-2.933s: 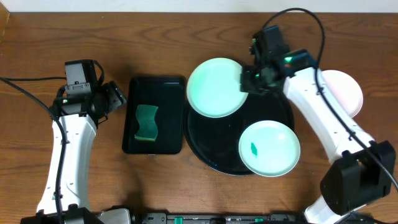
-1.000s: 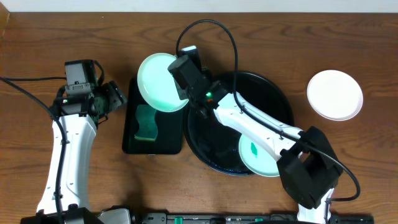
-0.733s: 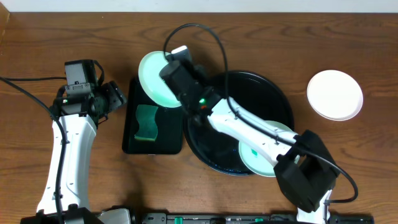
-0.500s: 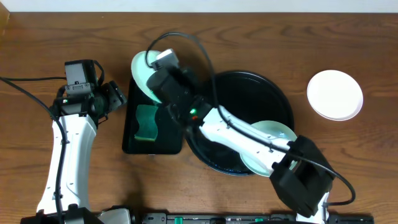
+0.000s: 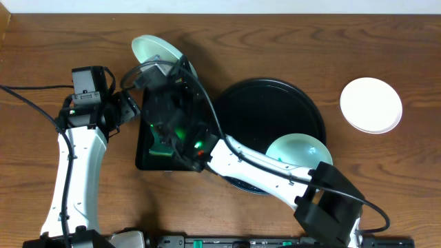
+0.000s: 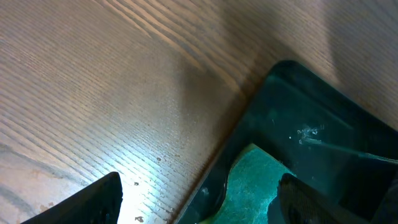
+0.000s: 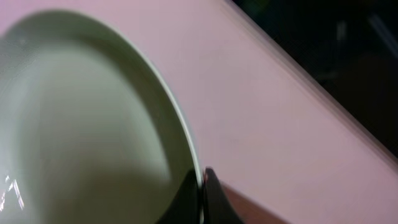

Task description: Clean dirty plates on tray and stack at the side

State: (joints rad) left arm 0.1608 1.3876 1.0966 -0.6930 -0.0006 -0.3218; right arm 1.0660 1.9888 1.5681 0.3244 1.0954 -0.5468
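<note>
Fingertips of the right gripper (image 7: 202, 184) are pinched tight on the rim of a mint plate (image 5: 148, 48), with only that thin edge between them. The overhead view shows the plate tipped up on its side above the far left corner of the rectangular tray (image 5: 145, 162). A second ago this plate hung over the left edge of the round black tray (image 5: 275, 103). Since then the right arm has swung it across and tilted it more steeply, so it is now clear of the round tray and close to the left arm. The left gripper (image 6: 200, 196) has not moved. Its jaws stand wide apart with nothing between them, high above the table to the left of the green sponge (image 6: 249, 186), which lies untouched in the rectangular tray.

The move looks like presenting the plate for a wipe, so picking up the sponge is probably the next step. I cannot tell whether the held plate carries a smear. A second mint plate (image 5: 303, 148) sits on the near right of the round tray, partly under the right arm, and the arm now hides the smear that showed on it earlier. The white plate (image 5: 372, 103) rests alone on the table (image 5: 55, 41), off to the right, likely the start of the stack. By that reading, two plates remain to clean
</note>
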